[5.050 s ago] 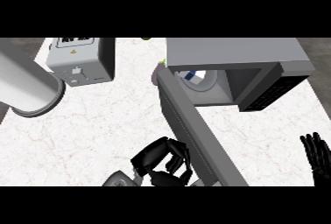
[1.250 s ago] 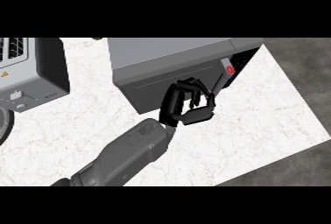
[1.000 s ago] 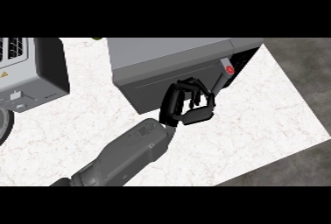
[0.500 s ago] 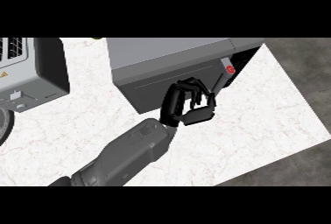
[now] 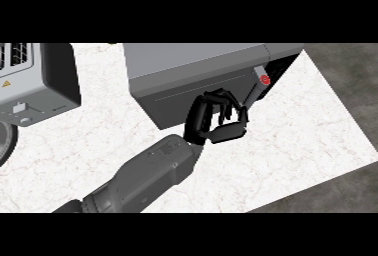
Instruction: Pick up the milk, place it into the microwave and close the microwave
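The grey microwave (image 5: 198, 64) stands at the back of the counter with its door (image 5: 171, 102) shut flat against the body. A red cap (image 5: 264, 79) shows on the top end of its door handle. The milk is hidden. My left hand (image 5: 218, 121) comes up from the lower left on its grey forearm (image 5: 145, 177). The hand is open and its relaxed, bent fingers (image 5: 201, 111) rest against the door's front near its right end, holding nothing. My right hand is out of sight.
A grey boxy appliance (image 5: 35, 80) with vents stands at the left. A round dark rim (image 5: 4, 145) shows at the left edge. The white marble counter (image 5: 288, 145) ends at the right and lower right, with dark floor beyond.
Five seconds ago the microwave door stood open with a carton visible inside; now it is shut. Over the last second the left hand has stayed against the door, barely moving.
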